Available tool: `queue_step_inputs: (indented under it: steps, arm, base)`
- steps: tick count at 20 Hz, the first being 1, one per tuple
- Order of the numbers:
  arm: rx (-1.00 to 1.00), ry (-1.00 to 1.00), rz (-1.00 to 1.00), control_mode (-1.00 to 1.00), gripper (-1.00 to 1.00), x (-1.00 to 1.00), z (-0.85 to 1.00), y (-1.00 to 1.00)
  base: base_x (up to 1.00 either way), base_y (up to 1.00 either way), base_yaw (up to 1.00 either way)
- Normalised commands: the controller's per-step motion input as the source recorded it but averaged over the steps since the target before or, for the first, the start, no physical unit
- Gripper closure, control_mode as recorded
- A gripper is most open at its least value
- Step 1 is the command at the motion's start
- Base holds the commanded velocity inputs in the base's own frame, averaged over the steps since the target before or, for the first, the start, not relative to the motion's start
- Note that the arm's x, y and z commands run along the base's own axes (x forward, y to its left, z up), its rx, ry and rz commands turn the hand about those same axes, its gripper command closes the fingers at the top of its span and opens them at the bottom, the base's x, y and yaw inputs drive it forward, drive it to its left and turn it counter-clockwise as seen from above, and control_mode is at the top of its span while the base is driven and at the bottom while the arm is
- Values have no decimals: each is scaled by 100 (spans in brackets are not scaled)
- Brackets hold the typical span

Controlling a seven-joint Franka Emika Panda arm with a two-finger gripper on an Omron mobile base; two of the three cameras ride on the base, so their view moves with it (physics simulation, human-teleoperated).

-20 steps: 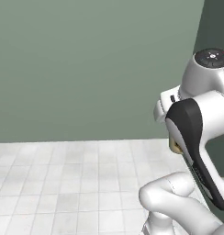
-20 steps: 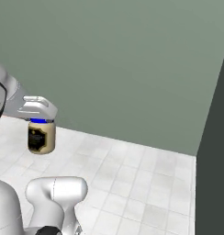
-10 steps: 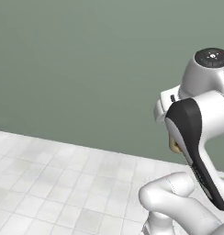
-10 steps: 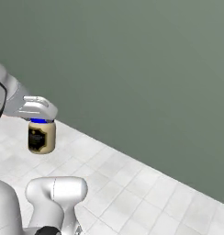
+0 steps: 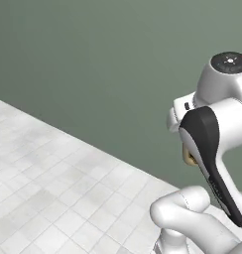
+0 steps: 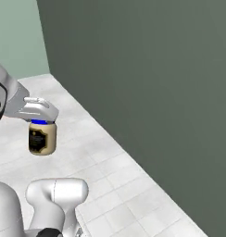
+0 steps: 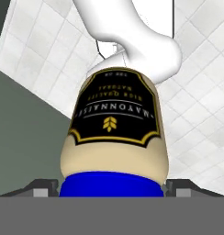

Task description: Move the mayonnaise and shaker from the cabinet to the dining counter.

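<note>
The mayonnaise [image 6: 42,139], a cream jar with a blue lid and a dark label, hangs in the air above the tiled floor. My gripper [image 6: 39,121] is shut on it at the lid, from above. In the hand view the mayonnaise [image 7: 114,128] stands close before the camera, with its label upside down and the gripper [image 7: 111,189] clamped on either side of the blue lid. A sliver of the jar [image 5: 187,156] peeks out behind the arm in the left base view. The shaker, the cabinet and the dining counter are out of view.
A dark green wall [image 6: 147,69] runs close along the right, meeting a lighter green wall [image 6: 15,37] at a far corner. White floor tiles [image 5: 53,198] spread below and to the left.
The whole scene has swung in both base views, so the camera has turned with the base. The jar stays in the gripper at the same place relative to the arm.
</note>
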Motion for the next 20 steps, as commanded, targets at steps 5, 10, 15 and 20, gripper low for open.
queue_step_inputs:
  steps: [5, 10, 15, 20]
  arm:
    - [0, 0, 0, 100, 100, 0, 0, 0]
    - [0, 0, 0, 100, 100, 0, 0, 0]
    - [0, 0, 0, 100, 100, 0, 0, 0]
    - [0, 0, 0, 100, 100, 0, 0, 0]
  base:
    - [100, 0, 60]
    - [100, 0, 58]
    - [100, -2, 57]
    - [100, -5, 57]
